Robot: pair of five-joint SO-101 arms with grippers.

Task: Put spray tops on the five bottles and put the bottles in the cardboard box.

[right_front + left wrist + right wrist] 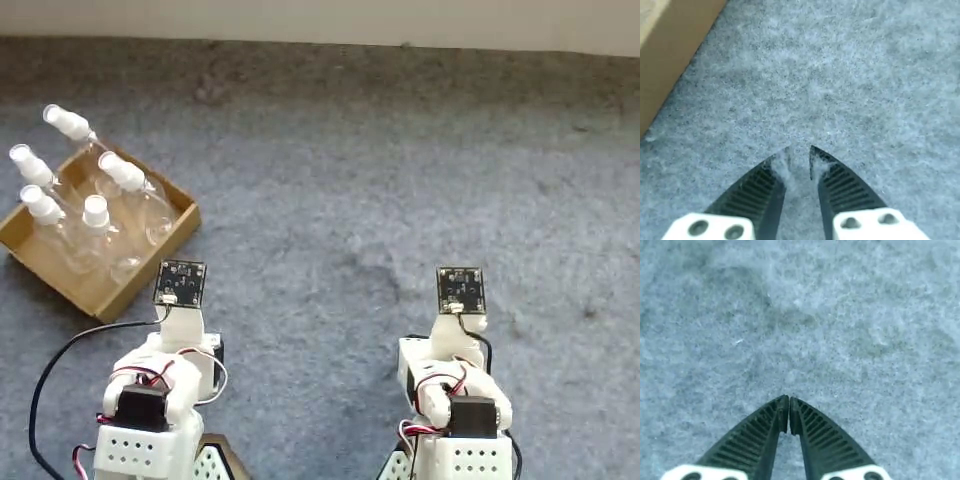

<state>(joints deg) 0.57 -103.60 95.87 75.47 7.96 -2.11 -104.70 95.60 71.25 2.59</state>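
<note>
Five clear, white-topped bottles (96, 212) lie in the shallow cardboard box (150, 268).

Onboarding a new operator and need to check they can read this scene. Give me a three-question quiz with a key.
1. How many bottles lie in the cardboard box?
2. True or false: the right tool holds a spray top.
3. What lies under the left tool? A) box floor B) grey carpet C) a bottle

Key: 1) five, each capped; 2) false, it is shut on nothing; 3) B.
</note>
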